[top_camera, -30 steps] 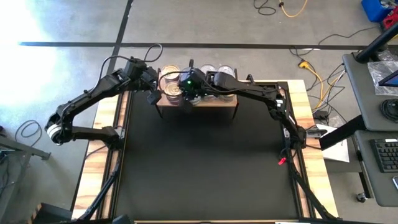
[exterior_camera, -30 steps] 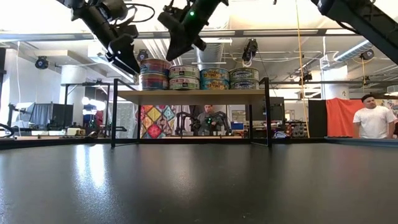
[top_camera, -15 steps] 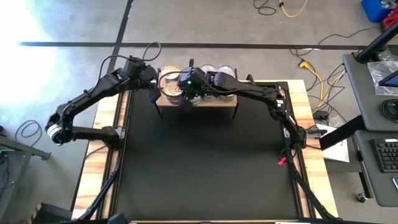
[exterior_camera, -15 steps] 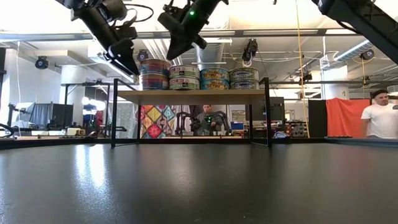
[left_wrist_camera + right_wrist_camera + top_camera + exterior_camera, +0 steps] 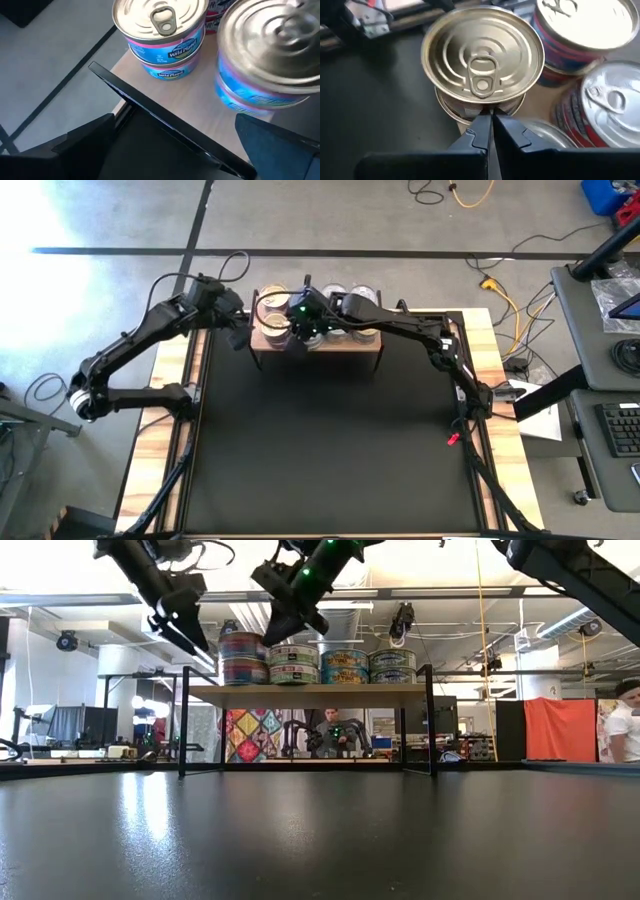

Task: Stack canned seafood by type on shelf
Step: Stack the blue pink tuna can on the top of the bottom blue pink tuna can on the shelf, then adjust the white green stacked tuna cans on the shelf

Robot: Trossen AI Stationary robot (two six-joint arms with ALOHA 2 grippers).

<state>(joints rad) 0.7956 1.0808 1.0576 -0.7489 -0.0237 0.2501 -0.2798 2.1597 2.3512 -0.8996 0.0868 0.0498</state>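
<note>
Canned seafood [image 5: 318, 657] stacked in short columns on the shelf [image 5: 306, 694], filling the board from end to end, seen from above as a cluster of round lids [image 5: 322, 313]. Gold-lidded stack [image 5: 482, 57] at the shelf's near edge, ring pull up, with silver-lidded tins [image 5: 606, 107] just beside it. Pink-banded stack of two [image 5: 160, 39] at the shelf's left corner, a blue-banded tin [image 5: 267, 62] next to it. Shelf itself at the far middle of the black mat [image 5: 330, 440], on thin black legs. Right gripper [image 5: 490, 123] clenched on nothing, fingertips pressed together just above the shelf's left half, beside the gold stack. Left gripper [image 5: 178, 623] released, fingers [image 5: 80, 140] spread wide and empty, raised off the shelf's left end, close to the tins. Beyond the shelf, a person [image 5: 336, 735] seated in the room behind.
</note>
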